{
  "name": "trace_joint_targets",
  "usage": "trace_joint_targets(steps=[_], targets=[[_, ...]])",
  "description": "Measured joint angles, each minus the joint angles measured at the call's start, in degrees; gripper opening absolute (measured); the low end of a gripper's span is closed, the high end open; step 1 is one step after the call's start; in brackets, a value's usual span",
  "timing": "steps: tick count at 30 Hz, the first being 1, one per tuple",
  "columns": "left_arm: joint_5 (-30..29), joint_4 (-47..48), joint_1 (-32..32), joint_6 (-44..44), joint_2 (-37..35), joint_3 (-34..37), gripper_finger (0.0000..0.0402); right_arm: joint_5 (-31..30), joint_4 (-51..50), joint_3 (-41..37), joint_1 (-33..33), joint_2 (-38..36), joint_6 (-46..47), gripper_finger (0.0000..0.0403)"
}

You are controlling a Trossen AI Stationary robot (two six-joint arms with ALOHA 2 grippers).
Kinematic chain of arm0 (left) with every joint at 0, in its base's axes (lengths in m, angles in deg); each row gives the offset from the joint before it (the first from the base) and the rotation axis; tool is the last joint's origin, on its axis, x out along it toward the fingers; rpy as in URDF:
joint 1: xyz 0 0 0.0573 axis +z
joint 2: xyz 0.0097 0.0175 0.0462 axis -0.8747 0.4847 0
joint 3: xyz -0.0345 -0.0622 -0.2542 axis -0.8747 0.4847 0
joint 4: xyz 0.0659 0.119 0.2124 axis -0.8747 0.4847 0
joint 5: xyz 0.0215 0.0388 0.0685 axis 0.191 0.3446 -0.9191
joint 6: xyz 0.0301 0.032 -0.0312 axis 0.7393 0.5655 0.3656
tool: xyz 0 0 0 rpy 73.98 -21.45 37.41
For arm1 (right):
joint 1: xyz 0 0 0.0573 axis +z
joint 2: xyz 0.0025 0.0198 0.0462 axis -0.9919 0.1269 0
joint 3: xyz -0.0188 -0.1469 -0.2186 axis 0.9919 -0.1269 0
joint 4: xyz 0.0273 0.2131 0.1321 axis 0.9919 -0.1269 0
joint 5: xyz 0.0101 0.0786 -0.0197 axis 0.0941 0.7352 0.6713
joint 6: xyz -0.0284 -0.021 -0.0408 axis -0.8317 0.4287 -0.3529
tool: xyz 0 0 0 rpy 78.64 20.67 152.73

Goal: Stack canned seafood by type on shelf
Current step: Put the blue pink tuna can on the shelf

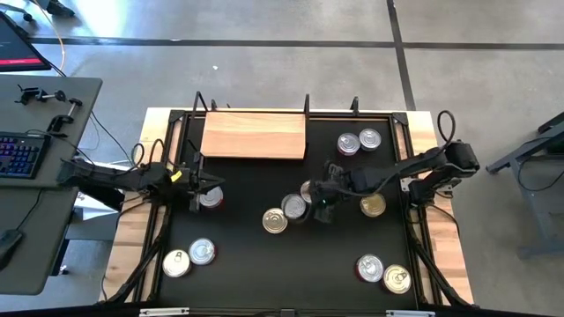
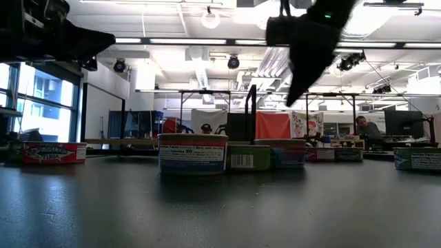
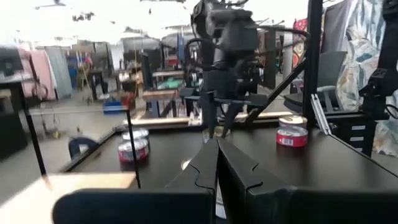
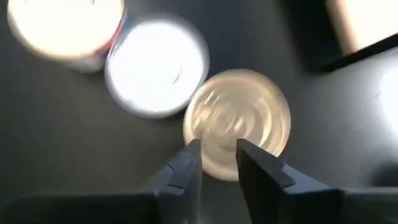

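Flat round tins lie scattered on the black mat. Three sit in a cluster mid-table point(image 1: 293, 208), and one with reddish sides point(image 1: 211, 199) is left of centre. The light wooden shelf point(image 1: 254, 135) lies flat at the far edge with nothing on it. My right gripper point(image 1: 321, 204) hovers above the cluster. In the right wrist view point(image 4: 216, 163) its fingers stand a narrow gap apart over a gold-lidded tin point(image 4: 239, 121). The low view shows it point(image 2: 298, 86) well above the tins. My left gripper point(image 1: 197, 187) is shut point(image 3: 217, 155) and hangs in the air beside the reddish tin.
Two tins point(image 1: 359, 141) stand far right and a gold one point(image 1: 373, 205) sits under the right arm. Pairs lie near right point(image 1: 383, 273) and near left point(image 1: 189, 257). A black frame with upright posts point(image 1: 307, 103) edges the mat. A desk with a keyboard point(image 1: 19, 154) stands left.
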Motion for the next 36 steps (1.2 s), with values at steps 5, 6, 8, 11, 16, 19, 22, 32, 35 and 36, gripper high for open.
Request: trace_joint_targets(steps=[5,6,8,11,16,19,22,32,35,36], targets=[[-1.0,-4.3,-0.1,-3.9,7.6,0.0,0.0,-1.8,10.2,-9.1,5.2,0.0,-2.9,0.0149],[-1.3,-5.3,-0.1,-4.1,9.1,0.0,0.0,-3.3,14.3,-11.3,6.0,0.1,-3.3,0.0157],[-2.0,-7.3,-0.1,-4.1,12.1,-0.2,0.0,-6.2,22.1,-15.0,7.1,0.2,-5.0,0.0169],[-2.1,-8.6,-0.1,-4.1,15.9,-2.0,0.0,-9.2,30.4,-17.9,7.7,0.2,-7.6,0.0176],[-2.1,-8.5,-0.1,-4.1,21.3,-5.9,0.0,-11.6,35.0,-19.4,7.5,0.2,-17.2,0.0177],[-2.1,-8.7,-0.1,-3.7,24.1,-7.9,0.0,-13.6,38.7,-21.8,7.0,0.2,-25.9,0.0177],[-2.1,-8.9,-0.1,-3.7,26.8,-9.1,0.0,-15.5,41.4,-23.5,5.8,0.2,-27.8,0.0175],[-2.1,-15.9,-0.1,-2.1,33.0,-9.3,0.0,-11.7,45.1,-25.9,3.9,2.2,-32.8,0.0088],[-2.1,-16.0,-0.1,-2.1,33.7,-9.3,0.0,-12.7,46.3,-25.8,4.0,4.3,-35.2,0.0061],[-2.1,-15.9,-0.1,-2.1,33.9,-9.3,0.0,-13.5,46.6,-25.8,4.0,4.9,-35.7,0.0052]])
